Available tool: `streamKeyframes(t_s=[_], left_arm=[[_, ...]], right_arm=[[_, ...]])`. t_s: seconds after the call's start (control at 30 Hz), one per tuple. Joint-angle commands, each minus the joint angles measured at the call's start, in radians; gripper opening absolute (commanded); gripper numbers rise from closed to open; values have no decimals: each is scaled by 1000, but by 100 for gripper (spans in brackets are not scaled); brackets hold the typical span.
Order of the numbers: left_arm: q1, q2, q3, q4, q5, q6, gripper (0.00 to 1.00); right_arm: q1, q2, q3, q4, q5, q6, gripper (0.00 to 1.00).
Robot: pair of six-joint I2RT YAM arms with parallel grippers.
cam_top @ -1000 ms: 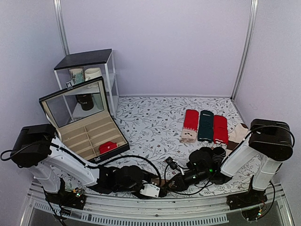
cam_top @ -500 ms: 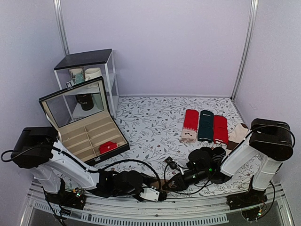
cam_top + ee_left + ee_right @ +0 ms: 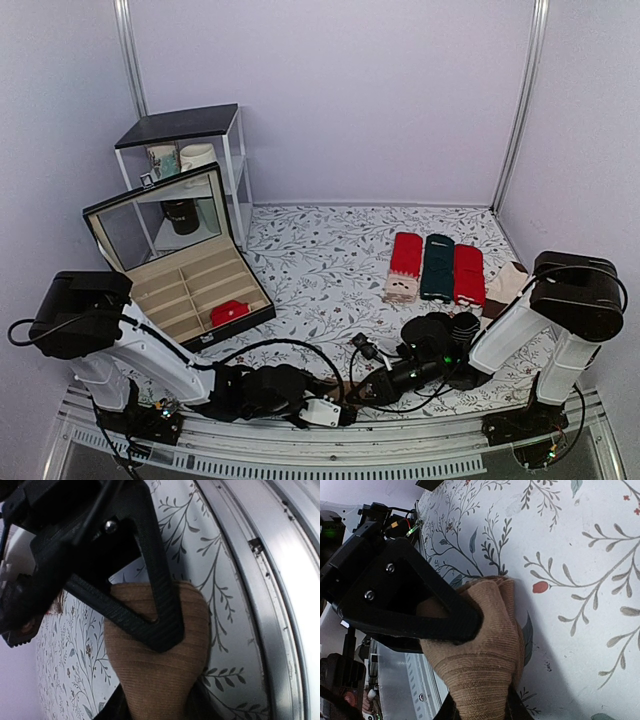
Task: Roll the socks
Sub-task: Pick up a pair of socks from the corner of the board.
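The brown socks [image 3: 150,690] are bunched into a thick wad at the near edge of the table, held at both ends. My left gripper [image 3: 157,677] is shut on one end, its upper finger [image 3: 160,610] pressed across the knit. My right gripper [image 3: 475,672] is shut on the other end [image 3: 490,645], its finger [image 3: 440,615] lying over the cloth. In the top view the left gripper [image 3: 335,410] and the right gripper [image 3: 366,392] almost meet, low on the table, and the socks between them are mostly hidden.
The metal front rail [image 3: 280,610] runs right beside the socks. An open black box [image 3: 190,290] holds a small red bundle [image 3: 230,312]. A shelf with mugs [image 3: 190,160] stands at the back left. Red and green flat socks [image 3: 437,268] lie at the right.
My left arm has barely moved, but its gripper has closed further on the socks. The right arm has not visibly moved.
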Motion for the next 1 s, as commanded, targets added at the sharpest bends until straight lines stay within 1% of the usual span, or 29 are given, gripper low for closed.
streamKeyframes(t_s=[0.0, 0.07, 0.1, 0.13, 0.3, 0.37, 0.5, 0.53, 0.57, 0.63, 0.67, 0.7, 0.9, 0.93, 0.97], left_arm=[[2, 68, -3, -29, 60, -42, 16], [4, 75, 5, -45, 75, -52, 12], [3, 75, 8, -50, 82, -56, 5], [4, 75, 9, -54, 88, -61, 0], [4, 80, 16, -67, 117, -85, 0], [14, 87, 32, -92, 149, -107, 0], [58, 42, 47, -148, 297, -203, 0], [73, 20, 42, -148, 336, -231, 2], [84, -1, 30, -142, 365, -254, 8], [90, -40, 3, -114, 377, -270, 24], [90, -54, -9, -104, 374, -270, 29], [91, -66, -15, -99, 371, -269, 31], [92, -85, -31, -76, 371, -255, 30], [93, -78, -26, -78, 380, -252, 29], [97, -68, -16, -86, 392, -252, 23]], right_arm=[[14, 62, -51, -303, 19, 12, 8], [14, 61, -49, -305, 17, 12, 8], [14, 60, -49, -306, 16, 12, 8], [13, 59, -49, -308, 18, 12, 8], [14, 54, -47, -311, 21, 12, 8], [15, 52, -43, -313, 22, 10, 8], [14, 54, -39, -322, 19, 10, 8], [14, 52, -43, -322, 19, 9, 8], [14, 50, -45, -320, 21, 10, 8], [14, 48, -51, -320, 25, 10, 8], [14, 45, -51, -320, 27, 11, 8], [14, 43, -51, -320, 28, 11, 8], [14, 41, -45, -323, 32, 8, 8], [13, 42, -44, -323, 33, 9, 8], [13, 43, -43, -323, 33, 9, 8]])
